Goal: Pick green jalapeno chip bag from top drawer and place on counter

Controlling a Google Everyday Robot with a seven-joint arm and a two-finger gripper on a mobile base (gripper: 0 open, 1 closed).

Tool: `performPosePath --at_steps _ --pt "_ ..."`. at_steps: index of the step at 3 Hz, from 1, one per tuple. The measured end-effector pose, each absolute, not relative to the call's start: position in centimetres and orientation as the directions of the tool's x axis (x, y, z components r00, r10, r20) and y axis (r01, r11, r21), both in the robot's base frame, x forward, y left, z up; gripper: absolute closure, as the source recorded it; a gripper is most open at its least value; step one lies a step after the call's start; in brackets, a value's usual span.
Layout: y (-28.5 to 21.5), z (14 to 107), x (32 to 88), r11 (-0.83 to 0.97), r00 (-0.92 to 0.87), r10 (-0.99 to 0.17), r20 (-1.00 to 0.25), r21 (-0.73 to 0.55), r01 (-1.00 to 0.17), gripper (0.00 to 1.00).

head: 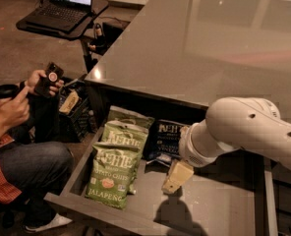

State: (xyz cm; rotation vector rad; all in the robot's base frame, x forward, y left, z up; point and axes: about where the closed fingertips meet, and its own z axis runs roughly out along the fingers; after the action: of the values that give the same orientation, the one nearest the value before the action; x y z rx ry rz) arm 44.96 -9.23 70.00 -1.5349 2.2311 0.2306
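Observation:
The top drawer is pulled open below the counter, a wide glossy grey top. In the drawer's left half lie green jalapeno chip bags: the front one overlaps another behind it, with a third green bag's edge at the back. A dark blue chip bag lies to their right. My gripper hangs over the drawer floor, to the right of the front green bag and just in front of the blue bag, touching neither green bag. My white arm reaches in from the right.
A seated person at the left holds a phone-like device, close to the drawer's left side. A laptop on a black stand is at the back left. A dark crate sits in front of the stand.

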Motion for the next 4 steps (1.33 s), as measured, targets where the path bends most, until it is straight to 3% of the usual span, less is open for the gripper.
performPosePath --at_steps 4 --pt "-6.4 65.9 50.2 0.298 -0.185 -0.883 -0.431 -0.211 -0.931 0.00"
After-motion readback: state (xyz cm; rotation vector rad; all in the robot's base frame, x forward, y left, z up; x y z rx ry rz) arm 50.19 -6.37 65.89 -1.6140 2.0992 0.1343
